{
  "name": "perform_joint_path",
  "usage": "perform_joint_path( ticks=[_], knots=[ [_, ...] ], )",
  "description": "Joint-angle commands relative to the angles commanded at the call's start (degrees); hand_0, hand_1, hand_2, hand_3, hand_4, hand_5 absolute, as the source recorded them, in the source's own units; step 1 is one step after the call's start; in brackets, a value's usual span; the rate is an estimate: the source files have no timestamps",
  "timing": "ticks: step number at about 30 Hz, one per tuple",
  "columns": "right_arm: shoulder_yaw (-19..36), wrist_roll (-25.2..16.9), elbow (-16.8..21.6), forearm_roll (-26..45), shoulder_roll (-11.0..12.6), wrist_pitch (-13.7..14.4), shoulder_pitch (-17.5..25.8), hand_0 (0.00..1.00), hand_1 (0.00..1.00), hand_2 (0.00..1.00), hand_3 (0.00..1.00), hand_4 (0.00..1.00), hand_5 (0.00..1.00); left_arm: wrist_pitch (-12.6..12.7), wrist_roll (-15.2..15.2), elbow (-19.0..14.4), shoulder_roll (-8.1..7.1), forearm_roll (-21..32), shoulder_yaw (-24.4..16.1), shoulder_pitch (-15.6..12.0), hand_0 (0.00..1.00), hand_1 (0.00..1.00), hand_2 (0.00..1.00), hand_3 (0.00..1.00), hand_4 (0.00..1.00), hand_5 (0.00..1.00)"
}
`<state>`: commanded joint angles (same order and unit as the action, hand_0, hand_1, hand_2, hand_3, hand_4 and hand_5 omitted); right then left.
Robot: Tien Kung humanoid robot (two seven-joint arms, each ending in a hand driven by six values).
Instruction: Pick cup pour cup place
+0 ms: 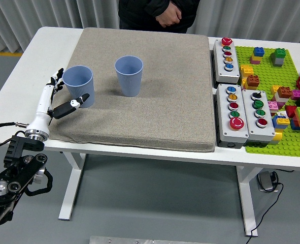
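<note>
Clutter I see off to the side

Three button boxes (240, 101) sit beside a green brick baseplate (271, 96); a person (160, 12) stands opposite.

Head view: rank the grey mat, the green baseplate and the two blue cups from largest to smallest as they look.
1. Grey mat
2. Green baseplate, partly cut off at the right edge
3. Left cup and right cup: these look alike, so no ranking between them.
</note>
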<state>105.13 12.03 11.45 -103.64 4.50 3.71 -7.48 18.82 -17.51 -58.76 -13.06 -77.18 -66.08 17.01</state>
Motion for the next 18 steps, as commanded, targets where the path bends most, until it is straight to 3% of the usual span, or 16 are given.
perform_joint_path(
  ticks=[3, 9, 11, 12, 14, 17, 18],
  knots=[
    [-0.2, 0.0, 0.0, 0.3, 0.0, 0.1, 0.0, 0.700, 0.709, 0.682, 0.645, 0.112, 0.325, 0.6, -0.2, -1.3, -0.64, 0.0, -0.9, -0.1, 0.846, 0.901, 0.998, 0.998, 0.998, 0.427],
    [-0.1, 0.0, 0.0, 0.1, 0.0, 0.0, 0.0, 0.700, 0.709, 0.681, 0.644, 0.111, 0.326, 1.3, -0.5, -4.6, -0.15, -1.3, -5.2, -0.7, 0.840, 0.886, 0.998, 0.998, 0.998, 0.440],
    [-0.1, 0.0, 0.0, 0.1, 0.0, 0.0, 0.0, 0.700, 0.709, 0.681, 0.644, 0.111, 0.326, 3.1, -1.7, -6.2, -0.06, 0.7, -5.9, -1.0, 0.840, 0.886, 0.998, 0.998, 0.998, 0.440],
    [-0.1, 0.0, 0.0, 0.1, 0.0, 0.0, 0.1, 0.700, 0.709, 0.681, 0.644, 0.111, 0.329, 4.2, -2.4, -6.9, -0.09, 2.5, -5.8, -1.0, 0.767, 0.782, 0.921, 0.906, 0.931, 0.789],
    [0.0, 0.0, 0.0, 0.0, 0.0, 0.0, 0.1, 0.700, 0.709, 0.681, 0.644, 0.111, 0.329, 5.6, -3.5, -7.8, -0.21, 6.2, -5.3, -1.0, 0.767, 0.782, 0.921, 0.906, 0.931, 0.789],
    [-0.1, 0.0, 0.0, -0.1, -0.1, 0.0, 0.2, 0.700, 0.709, 0.681, 0.644, 0.111, 0.329, 4.4, -5.8, -9.5, 0.29, 13.5, -5.3, -0.6, 0.767, 0.782, 0.921, 0.906, 0.931, 0.789],
    [-0.1, 0.0, 0.0, -0.1, -0.1, -0.1, 0.2, 0.700, 0.709, 0.679, 0.644, 0.110, 0.330, 3.7, -6.5, -9.6, 0.56, 15.7, -5.5, -0.4, 0.747, 0.761, 0.883, 0.837, 0.831, 0.998]
  ],
)
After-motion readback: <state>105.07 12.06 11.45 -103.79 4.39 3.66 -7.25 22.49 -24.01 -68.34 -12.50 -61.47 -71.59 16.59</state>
